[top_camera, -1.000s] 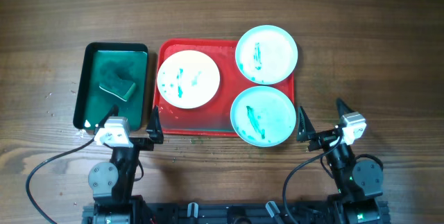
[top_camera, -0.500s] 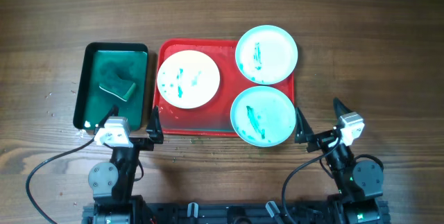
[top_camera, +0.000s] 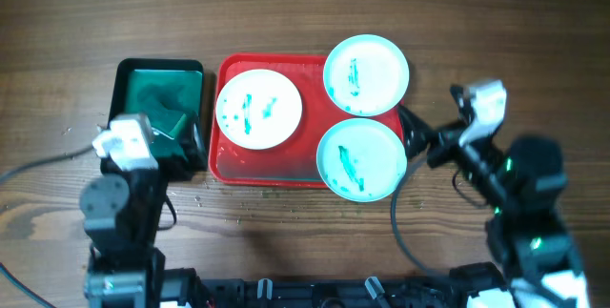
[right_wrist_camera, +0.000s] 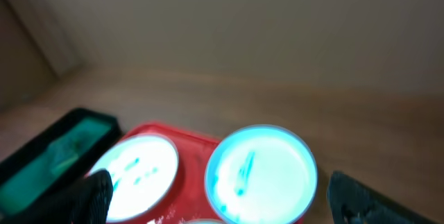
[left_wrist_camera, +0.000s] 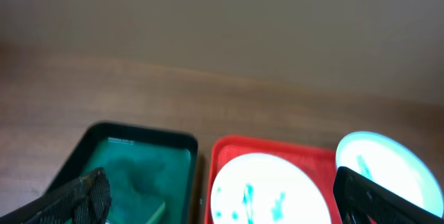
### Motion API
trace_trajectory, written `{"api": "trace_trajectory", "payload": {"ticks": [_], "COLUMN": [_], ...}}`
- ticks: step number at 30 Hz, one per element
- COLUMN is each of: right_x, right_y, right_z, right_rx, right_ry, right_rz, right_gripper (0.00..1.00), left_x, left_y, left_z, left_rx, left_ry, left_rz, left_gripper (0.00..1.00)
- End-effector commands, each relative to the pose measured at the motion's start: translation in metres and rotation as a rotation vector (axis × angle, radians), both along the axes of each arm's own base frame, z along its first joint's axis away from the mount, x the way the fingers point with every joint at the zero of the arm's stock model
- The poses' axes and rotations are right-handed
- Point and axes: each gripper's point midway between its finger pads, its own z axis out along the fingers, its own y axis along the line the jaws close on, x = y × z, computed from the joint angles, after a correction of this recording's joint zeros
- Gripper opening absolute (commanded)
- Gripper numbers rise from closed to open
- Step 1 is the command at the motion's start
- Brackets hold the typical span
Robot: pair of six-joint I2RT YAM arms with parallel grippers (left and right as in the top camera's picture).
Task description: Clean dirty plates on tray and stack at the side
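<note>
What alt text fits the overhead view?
Three green-smeared white plates on a red tray on a wooden table; the two right plates overhang its rim. A dark green tray with a sponge sits to its left. The left arm overlaps it; the right arm is beside the plates.

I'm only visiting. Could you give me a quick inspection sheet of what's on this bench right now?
Surface: wooden table, small specks by the trays.
Job's things: red tray; three plates, all green-streaked, two overhanging its right side.
Also for the job: dark green tray holding a green sponge.
Grippers: left gripper and right gripper open, empty.
Cables: black cables trail from both arms.
Surroundings: plain blurred wall.
</note>
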Motion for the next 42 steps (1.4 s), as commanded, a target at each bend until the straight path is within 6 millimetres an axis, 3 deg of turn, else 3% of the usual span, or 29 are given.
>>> {"api": "trace_trajectory", "payload": {"ticks": [1, 4, 7, 9, 12, 15, 17, 18, 19, 21, 24, 29, 31, 36, 42], "right_x": [0.015, 0.028, 0.041, 0.046, 0.065, 0.064, 0.075, 0.08, 0.083, 0.085, 0.085, 0.084, 0.089, 0.102, 0.106], "right_y": [0.018, 0.031, 0.045, 0.048, 0.06, 0.089, 0.087, 0.085, 0.087, 0.104, 0.141, 0.177, 0.185, 0.193, 0.196], "right_z": [0.035, 0.04, 0.031, 0.018, -0.006, -0.019, -0.045, -0.06, -0.069, -0.087, -0.12, -0.197, -0.225, -0.258, -0.281], "right_rx": [-0.001, -0.028, -0.064, -0.088, -0.027, 0.072, -0.023, -0.093, -0.141, -0.199, -0.235, -0.297, -0.296, -0.276, -0.242], "right_ry": [0.078, 0.207, 0.428, 0.534, 0.645, 0.724, 0.761, 0.78, 0.785, 0.795, 0.83, 0.938, 0.97, 0.975, 1.007], "right_rz": [0.096, 0.167, 0.21, 0.224, 0.233, 0.376, 0.264, 0.17, 0.117, 0.06, 0.055, 0.077, 0.072, 0.052, 0.007], "right_gripper": [1.0, 1.0, 1.0, 1.0, 1.0, 1.0, 0.95, 0.93, 0.92, 0.86, 0.8, 0.66, 0.52, 0.36, 0.21], "left_x": [0.016, 0.033, 0.052, 0.06, 0.057, 0.06, 0.064, 0.07, 0.075, 0.078, 0.064, 0.065, 0.07, 0.079, 0.087], "left_y": [0.0, -0.001, -0.024, -0.042, -0.072, -0.073, -0.073, -0.068, -0.06, -0.015, 0.025, 0.041, 0.044, 0.057, 0.061], "left_z": [0.025, 0.043, 0.065, 0.067, 0.05, 0.027, 0.021, 0.019, 0.015, -0.008, -0.03, -0.049, -0.065, -0.096, -0.122], "left_rx": [-0.054, -0.117, -0.184, -0.241, -0.362, -0.392, -0.396, -0.375, -0.361, -0.438, -0.463, -0.412, -0.406, -0.406, -0.401], "left_ry": [0.119, 0.233, 0.388, 0.462, 0.584, 0.681, 0.7, 0.689, 0.689, 0.756, 0.803, 0.85, 0.895, 0.968, 1.021], "left_rz": [0.012, 0.023, -0.099, -0.189, -0.348, -0.342, -0.338, -0.317, -0.262, 0.14, 0.495, 0.578, 0.595, 0.646, 0.666], "left_gripper": [1.0, 1.0, 1.0, 1.0, 1.0, 1.0, 1.0, 1.0, 0.86, 0.68, 0.68, 0.71, 0.7, 0.68, 0.65]}}
